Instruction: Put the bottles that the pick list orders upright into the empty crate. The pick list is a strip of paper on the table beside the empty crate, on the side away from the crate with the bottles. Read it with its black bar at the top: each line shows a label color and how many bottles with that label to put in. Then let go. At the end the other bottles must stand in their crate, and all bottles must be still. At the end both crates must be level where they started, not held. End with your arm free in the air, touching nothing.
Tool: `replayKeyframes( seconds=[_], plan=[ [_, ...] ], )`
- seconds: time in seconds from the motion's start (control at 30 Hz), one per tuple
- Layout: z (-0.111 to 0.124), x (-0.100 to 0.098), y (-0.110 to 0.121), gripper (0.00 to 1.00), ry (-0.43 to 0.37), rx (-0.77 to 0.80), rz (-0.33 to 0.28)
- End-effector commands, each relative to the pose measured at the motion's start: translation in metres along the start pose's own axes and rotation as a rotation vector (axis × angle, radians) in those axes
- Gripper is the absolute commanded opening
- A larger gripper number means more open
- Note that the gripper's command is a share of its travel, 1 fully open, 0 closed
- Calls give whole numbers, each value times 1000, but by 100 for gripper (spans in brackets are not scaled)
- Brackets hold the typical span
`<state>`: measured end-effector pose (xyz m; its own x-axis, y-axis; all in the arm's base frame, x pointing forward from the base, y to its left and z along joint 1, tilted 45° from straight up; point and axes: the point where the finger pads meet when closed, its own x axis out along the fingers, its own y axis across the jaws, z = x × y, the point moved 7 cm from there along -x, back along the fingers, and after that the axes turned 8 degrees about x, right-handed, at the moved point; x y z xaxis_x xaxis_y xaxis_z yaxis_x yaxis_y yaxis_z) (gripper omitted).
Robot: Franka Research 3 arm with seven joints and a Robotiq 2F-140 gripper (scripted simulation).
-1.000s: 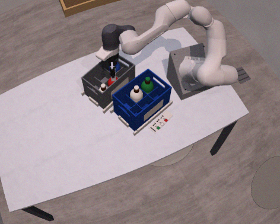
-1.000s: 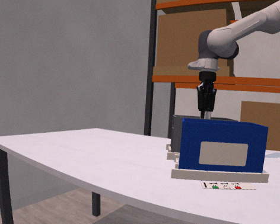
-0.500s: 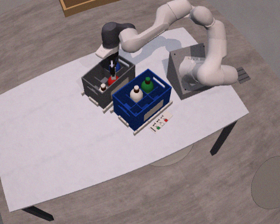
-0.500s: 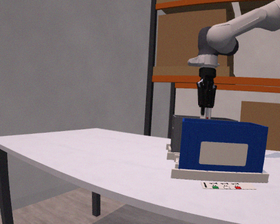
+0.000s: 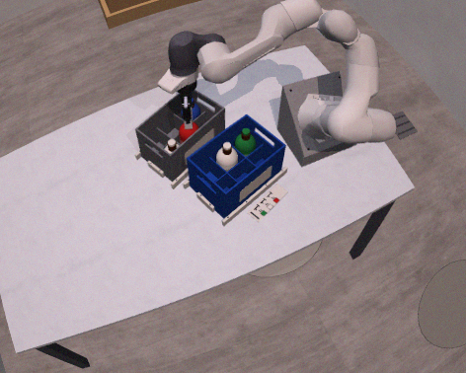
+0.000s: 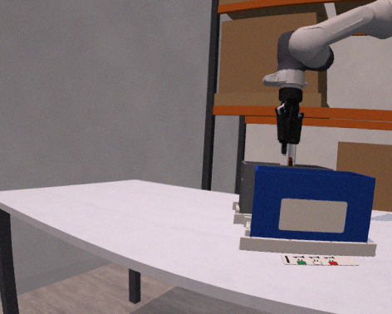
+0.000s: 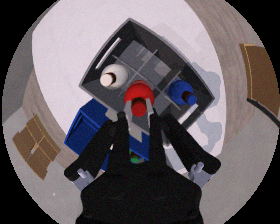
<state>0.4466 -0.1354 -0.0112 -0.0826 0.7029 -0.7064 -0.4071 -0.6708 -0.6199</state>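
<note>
My gripper (image 5: 187, 117) is shut on the neck of the red-label bottle (image 5: 188, 131) and holds it upright, raised a little in the grey crate (image 5: 177, 134). It shows in the wrist view (image 7: 138, 96) between my fingers, and its neck shows above the crate rim in the exterior view (image 6: 291, 159). The grey crate also holds a white-label bottle (image 5: 171, 145) and a blue-label bottle (image 5: 195, 111). The blue crate (image 5: 236, 165) holds a white-label bottle (image 5: 227, 155) and a green-label bottle (image 5: 245, 141), both upright. The pick list (image 5: 267, 202) lies beside the blue crate, with green, white and red marks.
The arm's grey base block (image 5: 311, 118) stands behind the blue crate. A wooden box (image 5: 133, 10) lies on the floor beyond the table. Shelving with cardboard boxes (image 6: 270, 62) stands behind the table.
</note>
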Motion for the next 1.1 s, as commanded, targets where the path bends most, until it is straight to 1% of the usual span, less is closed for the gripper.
replayKeyframes(
  seconds=[0.0, 0.07, 1.07],
  plan=[
    [-1, -11, 1, 0, 3, -5, 1],
    [-1, -11, 1, 0, 3, -5, 1],
    [0, -58, 1, 0, 3, -5, 1]
  ],
)
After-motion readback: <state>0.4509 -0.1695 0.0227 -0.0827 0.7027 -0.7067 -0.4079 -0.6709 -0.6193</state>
